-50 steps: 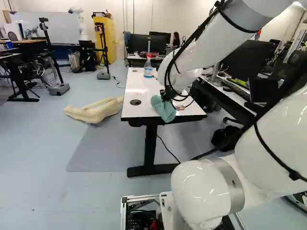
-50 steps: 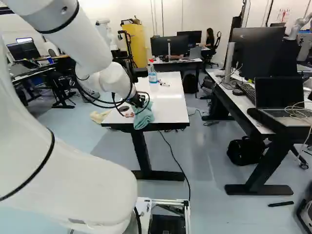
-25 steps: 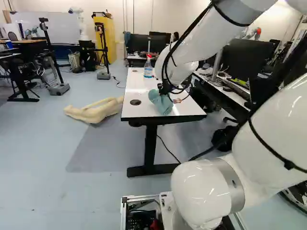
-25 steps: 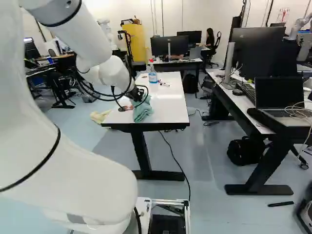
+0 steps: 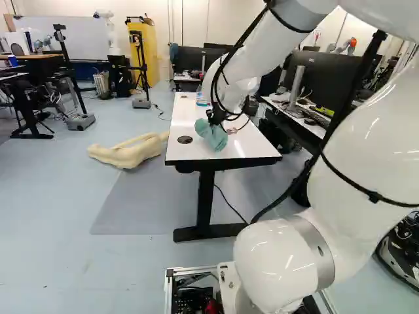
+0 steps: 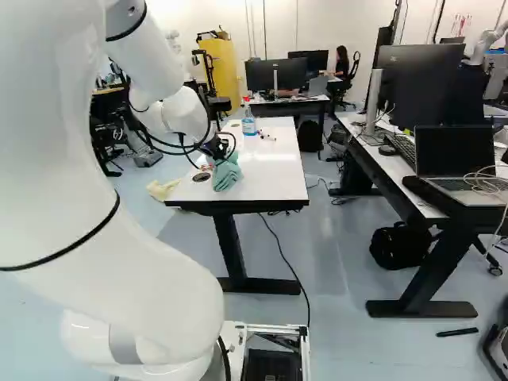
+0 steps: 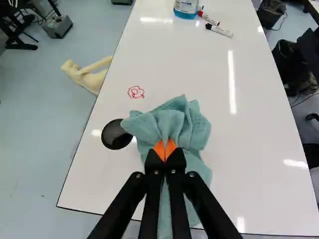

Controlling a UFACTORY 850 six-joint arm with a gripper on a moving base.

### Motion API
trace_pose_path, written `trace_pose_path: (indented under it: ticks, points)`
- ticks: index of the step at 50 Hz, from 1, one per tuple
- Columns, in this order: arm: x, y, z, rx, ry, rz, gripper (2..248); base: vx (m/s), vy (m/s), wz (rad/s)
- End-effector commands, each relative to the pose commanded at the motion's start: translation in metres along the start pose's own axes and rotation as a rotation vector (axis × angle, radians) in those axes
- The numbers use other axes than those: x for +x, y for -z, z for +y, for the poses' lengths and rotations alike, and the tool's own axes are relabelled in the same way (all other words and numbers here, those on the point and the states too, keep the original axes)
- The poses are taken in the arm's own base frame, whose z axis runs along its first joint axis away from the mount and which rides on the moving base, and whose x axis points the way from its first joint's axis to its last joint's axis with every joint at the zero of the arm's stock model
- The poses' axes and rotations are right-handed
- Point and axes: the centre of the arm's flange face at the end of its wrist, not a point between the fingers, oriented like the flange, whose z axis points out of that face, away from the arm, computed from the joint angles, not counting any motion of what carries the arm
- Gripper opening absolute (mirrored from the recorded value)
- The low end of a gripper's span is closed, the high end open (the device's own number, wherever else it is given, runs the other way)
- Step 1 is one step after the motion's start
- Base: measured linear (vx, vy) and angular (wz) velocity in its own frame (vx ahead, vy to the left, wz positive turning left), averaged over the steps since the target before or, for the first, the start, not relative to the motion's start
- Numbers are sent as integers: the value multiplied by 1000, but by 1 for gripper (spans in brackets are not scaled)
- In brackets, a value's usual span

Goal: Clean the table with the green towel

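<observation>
Arm (image 5: 252, 62) arched forward | wrist (image 6: 184, 115) angled down | claw (image 5: 215, 118) pinched closed, orange pads (image 7: 159, 149) nearly together

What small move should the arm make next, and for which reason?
I would probably slide the green towel ahead onto the red drawing: the gripper is shut on the towel, and this mark shows unwiped just beyond its folds.

base views sharing table (image 6: 274, 176), wrist view nearer
</observation>
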Motion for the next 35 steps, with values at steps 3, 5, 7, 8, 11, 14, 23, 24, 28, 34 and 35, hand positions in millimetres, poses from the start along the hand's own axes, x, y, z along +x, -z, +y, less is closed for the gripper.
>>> trace_pose_path:
  ticks: [3,5,7,8,11,14,23,24,28,34,35]
  points:
    - [4,-4,-3,5,5,0,21,0,0,0]
    - [7,-6,-6,8,9,0,21,0,0,0]
    - [9,-9,-8,12,12,0,21,0,0,0]
    - [11,-10,-9,13,14,0,21,0,0,0]
    - [15,-14,-13,18,19,1,21,0,0,0]
    - [19,-18,-16,23,24,1,21,0,0,0]
    - [32,-30,-25,35,36,3,21,0,0,0]
    - [33,-31,-26,36,37,4,21,0,0,0]
    - [39,-37,-30,40,42,5,21,0,0,0]
    - [48,-46,-35,46,47,8,21,0,0,0]
    - [49,-47,-36,47,48,9,21,0,0,0]
